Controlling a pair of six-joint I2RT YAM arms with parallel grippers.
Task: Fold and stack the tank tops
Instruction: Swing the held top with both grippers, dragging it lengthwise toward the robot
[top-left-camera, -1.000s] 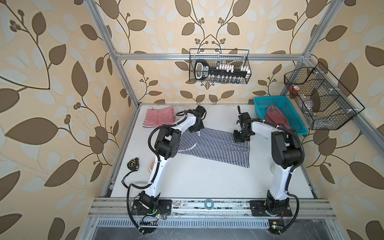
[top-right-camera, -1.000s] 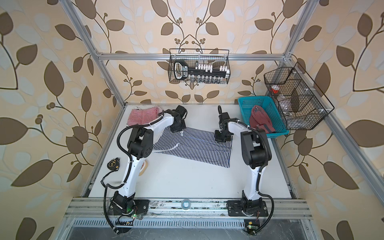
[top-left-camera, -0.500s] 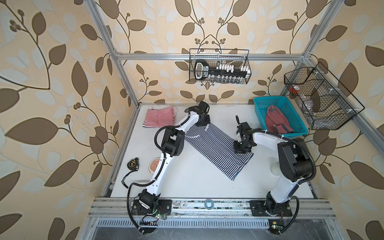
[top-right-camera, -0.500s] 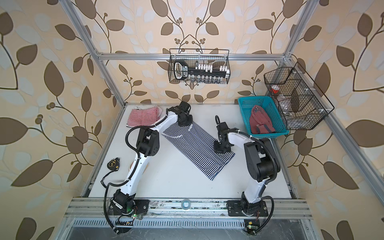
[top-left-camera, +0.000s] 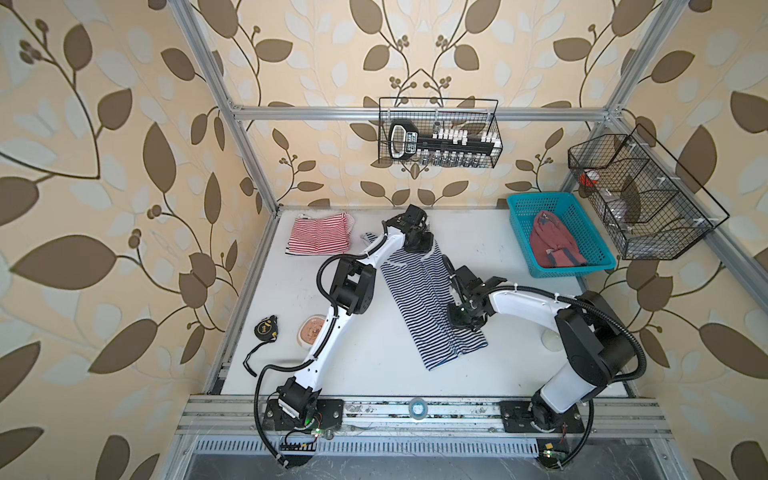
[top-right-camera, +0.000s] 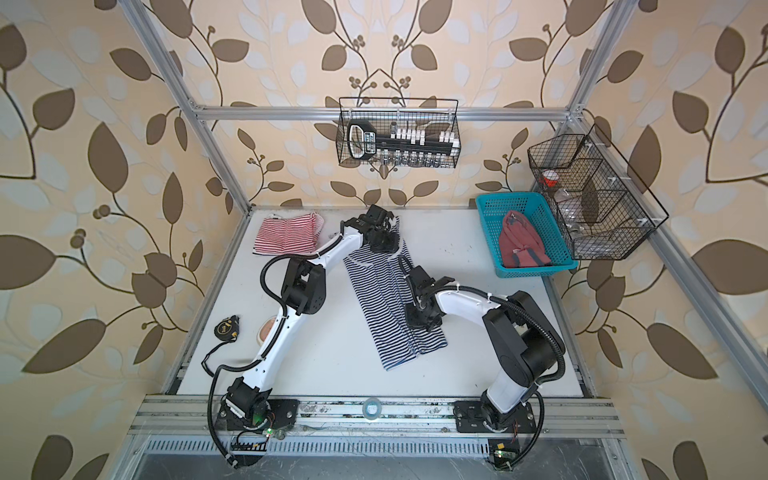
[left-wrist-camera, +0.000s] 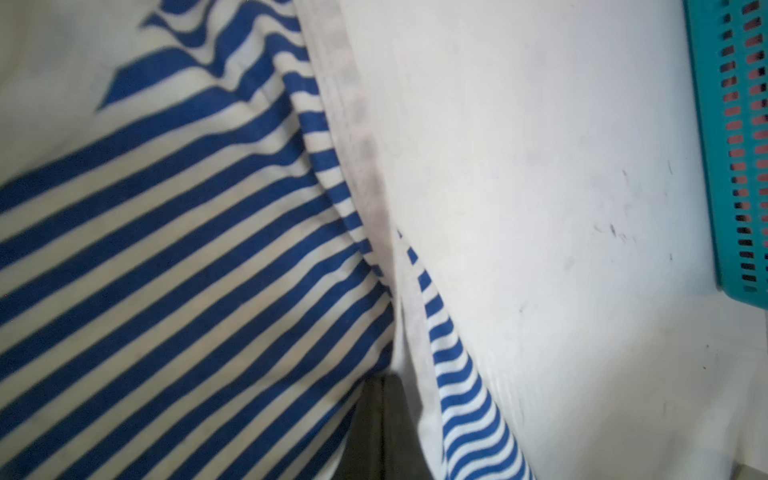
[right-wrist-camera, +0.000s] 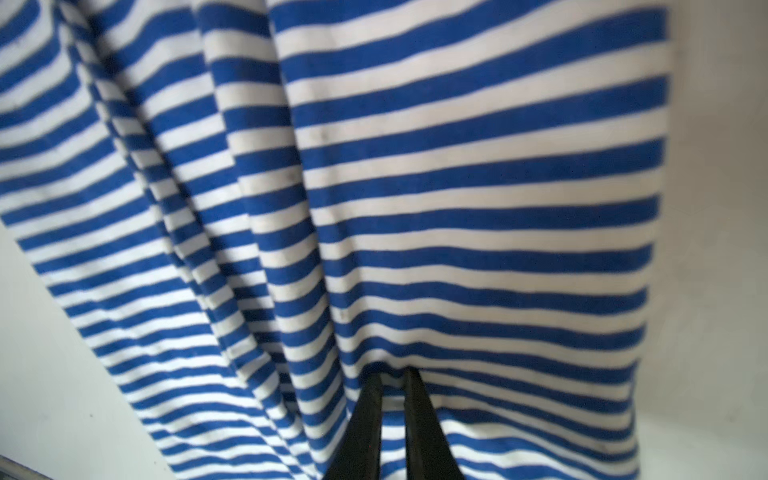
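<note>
The navy-white striped tank top (top-left-camera: 419, 299) (top-right-camera: 386, 299) lies lengthwise on the white table, pulled into long pleats. My left gripper (top-left-camera: 417, 241) (top-right-camera: 384, 243) is shut on its far end; in the left wrist view the cloth (left-wrist-camera: 166, 249) drapes over a dark finger (left-wrist-camera: 374, 424). My right gripper (top-left-camera: 461, 320) (right-wrist-camera: 392, 376) pinches a fold on the top's right side, and the pleats (right-wrist-camera: 457, 166) run to its tips. The red-white striped tank top (top-left-camera: 320, 237) (top-right-camera: 289, 235) lies folded at the back left. The dusty red tank top (top-left-camera: 552, 245) (top-right-camera: 521, 245) sits crumpled in the teal basket (top-left-camera: 540, 197).
A tape measure (top-left-camera: 266, 328) and a small round dish (top-left-camera: 311, 330) lie at the left edge beside the left arm. Wire baskets hang on the back wall (top-left-camera: 438, 133) and the right wall (top-left-camera: 640, 199). The teal basket (left-wrist-camera: 731, 145) stands at the back right.
The striped top has swung from lying crosswise to lengthwise. The left gripper carried its end mainly to the right, while the right gripper pulled its side toward the front.
</note>
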